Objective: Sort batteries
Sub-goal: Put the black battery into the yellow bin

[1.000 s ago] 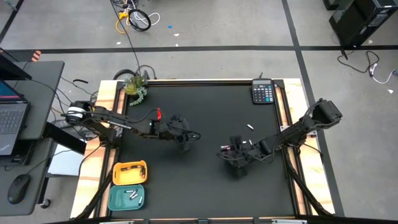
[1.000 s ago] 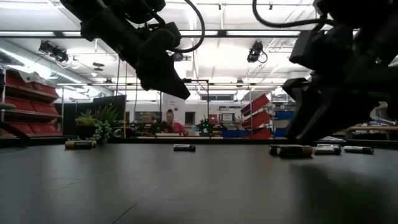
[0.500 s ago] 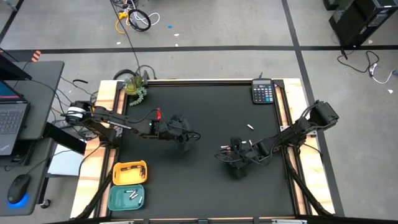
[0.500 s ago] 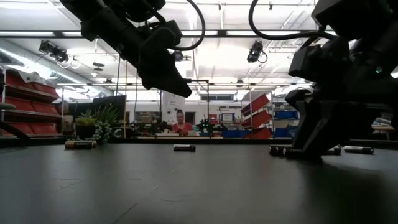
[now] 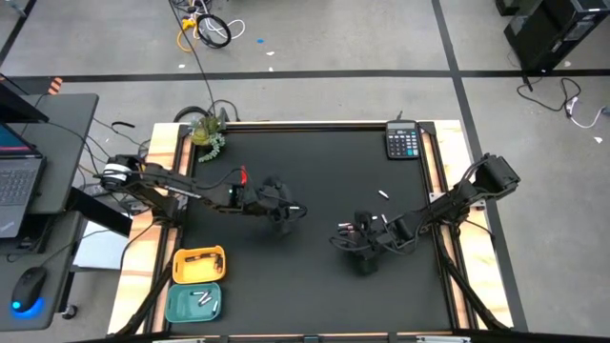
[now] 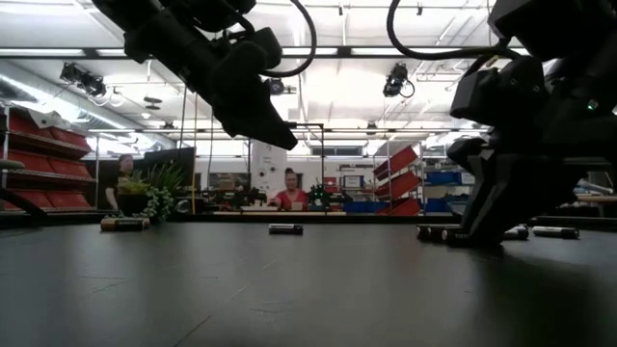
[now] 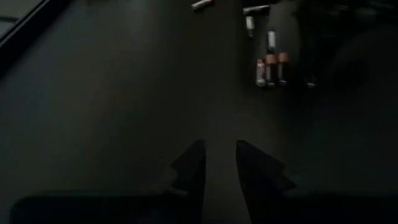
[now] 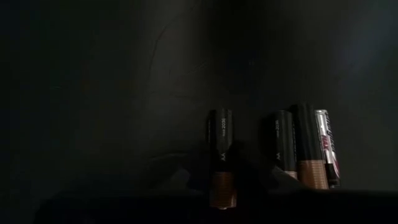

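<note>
Batteries lie on the black table: a small cluster (image 5: pixel 347 229) beside my right gripper (image 5: pixel 356 240), and a lone white one (image 5: pixel 383 194) farther back. The right wrist view shows a dark battery with a copper end (image 8: pixel 221 155) lying between my right gripper's fingers, and three more (image 8: pixel 306 152) side by side next to it. That gripper is down at the table (image 6: pixel 479 231). My left gripper (image 7: pixel 217 165) is open and hovers above the table's middle (image 5: pixel 286 211), with the cluster (image 7: pixel 268 65) ahead of it. My right gripper comes down from above with a finger on either side of the dark battery's copper end (image 8: pixel 222 186). The battery lies flat on the table. Whether the fingers touch it, I cannot tell.
A yellow tray (image 5: pixel 198 264) and a teal tray (image 5: pixel 193 303) holding white batteries sit at the near left corner. A calculator (image 5: pixel 403 141) is at the far right corner and a small plant (image 5: pixel 206 133) at the far left. More batteries (image 6: pixel 284 228) lie farther back.
My right gripper has come down onto the table at the battery cluster and now hides part of it in the low view. My left arm has kept still.
</note>
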Motion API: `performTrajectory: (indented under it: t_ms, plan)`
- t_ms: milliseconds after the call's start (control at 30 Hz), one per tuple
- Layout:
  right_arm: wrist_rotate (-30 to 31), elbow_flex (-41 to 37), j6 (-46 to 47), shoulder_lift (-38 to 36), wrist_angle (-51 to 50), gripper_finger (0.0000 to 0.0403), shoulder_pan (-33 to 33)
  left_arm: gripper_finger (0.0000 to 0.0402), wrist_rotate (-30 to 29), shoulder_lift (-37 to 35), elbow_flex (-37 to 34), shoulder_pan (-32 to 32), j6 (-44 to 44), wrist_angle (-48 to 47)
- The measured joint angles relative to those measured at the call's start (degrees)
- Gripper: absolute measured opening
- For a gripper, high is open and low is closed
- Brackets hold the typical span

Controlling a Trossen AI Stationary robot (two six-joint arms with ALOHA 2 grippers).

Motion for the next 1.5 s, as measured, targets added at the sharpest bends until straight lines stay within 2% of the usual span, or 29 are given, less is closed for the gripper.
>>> performTrajectory:
  t_ms: [233,367,700,933,1000,1133,1367,1500]
  plan:
    - [2.09,-0.50,-2.23,-0.27,4.43,0.0050,0.93,0.0178,0.52,3.15,0.01,-3.49,0.82,3.85]
    - [2.36,-0.59,-4.10,-1.02,8.77,0.0050,0.50,0.0196,0.57,5.37,0.01,-5.62,1.87,8.65]
    - [5.34,-0.48,-10.02,-2.05,21.50,0.0050,-0.54,0.0198,-0.26,11.86,0.09,-8.72,2.82,23.31]
    - [5.11,-0.39,-12.28,-2.13,27.84,0.0050,-1.30,0.0198,-5.40,14.99,0.07,-11.95,20.56,29.74]
    - [5.05,-0.39,-12.58,-2.13,28.99,0.0050,-1.43,0.0198,-6.46,15.17,0.05,-12.33,23.28,30.42]
    - [4.83,-0.37,-13.69,-2.15,32.09,0.0050,-1.45,0.0198,-6.69,15.11,0.06,-12.27,23.58,32.06]
    - [0.66,-0.31,-13.81,-2.18,36.23,0.0050,-2.87,0.0198,-4.60,15.08,0.04,-12.29,26.26,34.22]
    - [0.51,-0.31,-13.71,-2.20,36.82,0.0050,-3.37,0.0185,-4.58,15.08,0.05,-12.32,26.35,34.76]
